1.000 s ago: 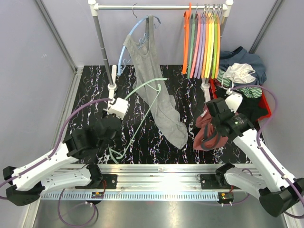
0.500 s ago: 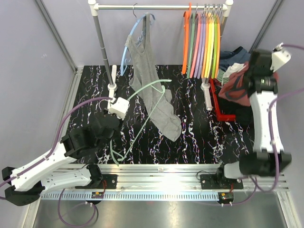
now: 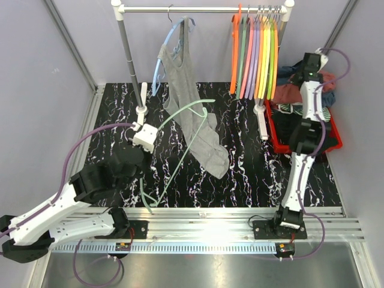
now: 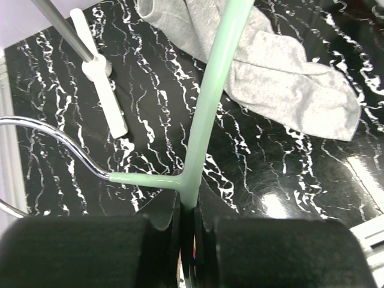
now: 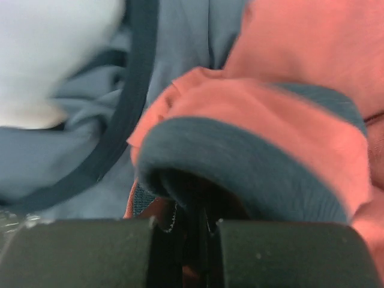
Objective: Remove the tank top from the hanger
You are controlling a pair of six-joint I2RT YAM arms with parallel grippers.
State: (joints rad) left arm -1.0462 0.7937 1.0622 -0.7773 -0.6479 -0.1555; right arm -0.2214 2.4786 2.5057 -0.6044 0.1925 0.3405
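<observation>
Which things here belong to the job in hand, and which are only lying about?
Job in hand: green hanger, gripped; red top, gripped.
Lying about: grey tank top on blue hanger; row of coloured hangers; red bin of clothes.

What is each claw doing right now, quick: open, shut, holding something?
Left claw: closed, holding the mint green hanger by its shoulder.
Right claw: closed, holding a red garment with dark trim.

Grey tank top (image 3: 198, 135), mint hanger (image 4: 210, 108), coral garment (image 5: 288, 36), marbled table (image 3: 252, 162)
</observation>
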